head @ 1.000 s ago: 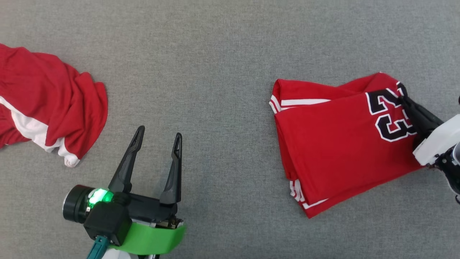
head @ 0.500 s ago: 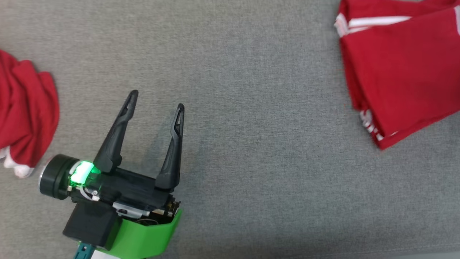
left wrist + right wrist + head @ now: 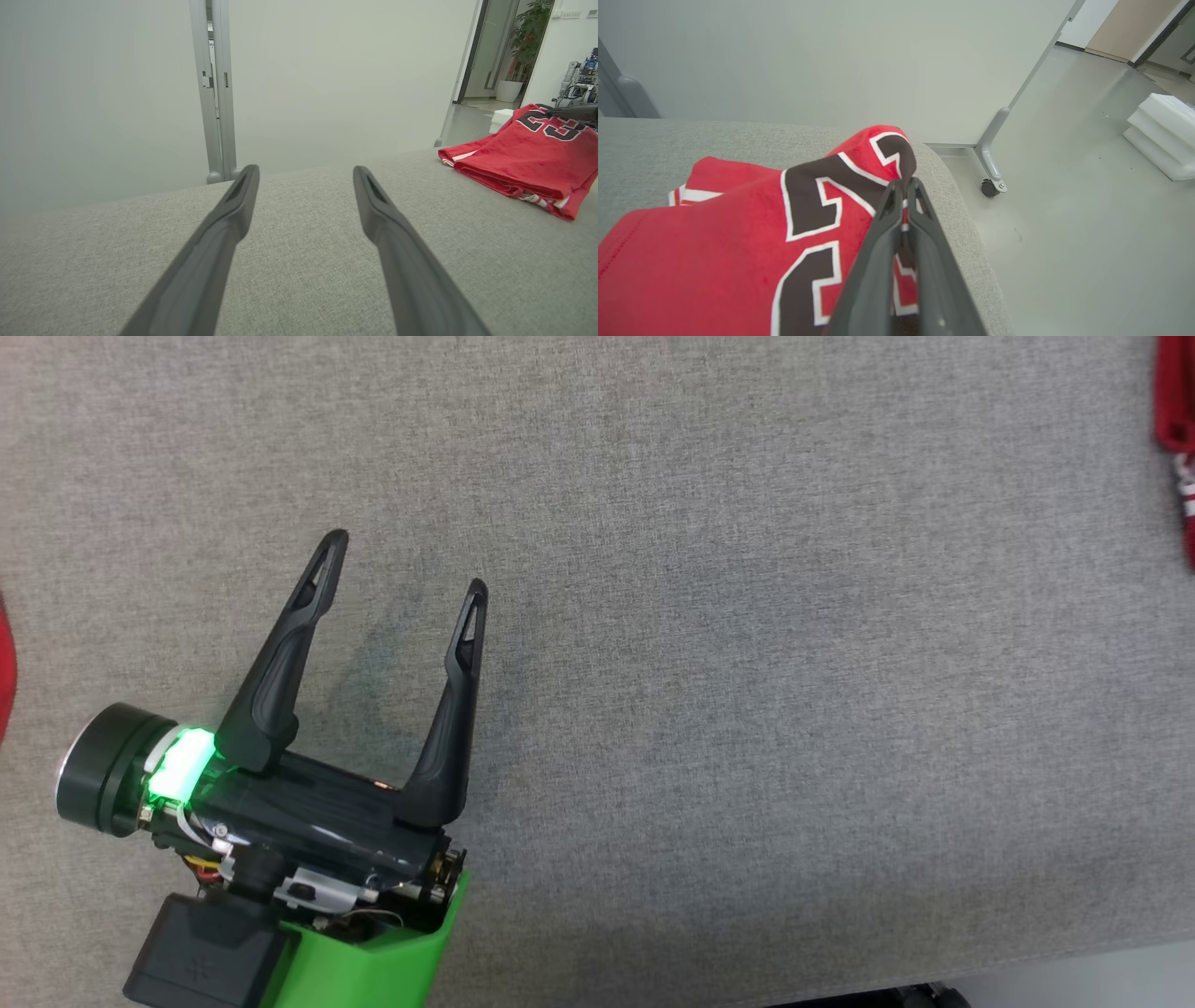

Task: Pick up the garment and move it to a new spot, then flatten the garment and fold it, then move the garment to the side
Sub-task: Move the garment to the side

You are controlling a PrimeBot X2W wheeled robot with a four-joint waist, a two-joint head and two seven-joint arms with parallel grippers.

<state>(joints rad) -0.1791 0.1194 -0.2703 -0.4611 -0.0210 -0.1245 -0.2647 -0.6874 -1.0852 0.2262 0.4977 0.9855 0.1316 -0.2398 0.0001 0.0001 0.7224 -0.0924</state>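
The garment (image 3: 714, 242) is a folded red jersey with white trim and a black 23. It lies on the grey table near its right end. My right gripper (image 3: 906, 182) is shut on the jersey's edge by the number, with red cloth pinched between its fingers. In the left wrist view the garment (image 3: 523, 154) lies far to the right, and the right gripper's dark fingers (image 3: 570, 112) reach onto it. The head view catches a sliver of the garment (image 3: 1178, 411) at its right edge. My left gripper (image 3: 403, 563) hovers open over bare table, with nothing between its fingers (image 3: 397, 242).
The grey fabric table (image 3: 747, 709) ends at a front edge (image 3: 934, 971) at the lower right. Another red cloth (image 3: 4, 672) peeks in at the left edge. Beyond the table's right end stand a wheeled white partition (image 3: 994, 163) and white foam blocks (image 3: 1162, 135) on the floor.
The head camera has moved and my right gripper has dragged the garment to the right, so it has slid to the picture's right edge and the other red cloth to its left edge. The left gripper stays open.
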